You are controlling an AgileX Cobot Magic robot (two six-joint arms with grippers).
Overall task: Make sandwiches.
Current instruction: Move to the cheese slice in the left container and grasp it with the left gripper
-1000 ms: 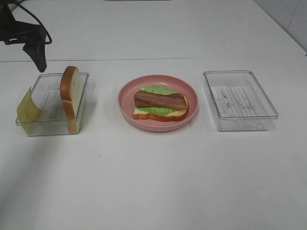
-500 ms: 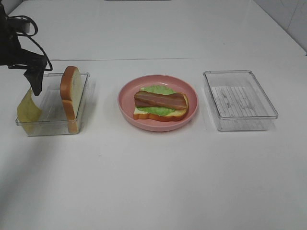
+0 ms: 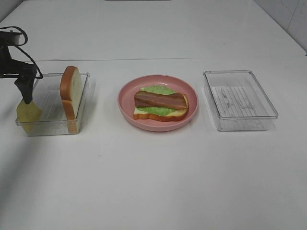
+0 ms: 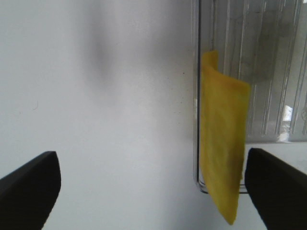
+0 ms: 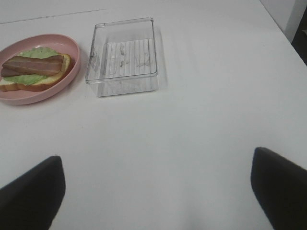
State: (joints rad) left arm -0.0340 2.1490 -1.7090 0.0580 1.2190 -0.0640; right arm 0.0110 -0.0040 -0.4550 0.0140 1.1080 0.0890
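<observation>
Left tool [image 3: 26, 98] is hovering open above the cheese [image 3: 29, 111]
Cheese is leaning on the tray [image 3: 48, 128] wall beside one finger [image 4: 276, 191] — right tool [image 5: 154, 191] is standing open.

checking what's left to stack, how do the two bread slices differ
The tray slice stands on edge in the left tray; the plate slice lies flat on the plate. The tray slice is bare; the plate slice carries lettuce and bacon. Both are white with brown crusts.
</observation>
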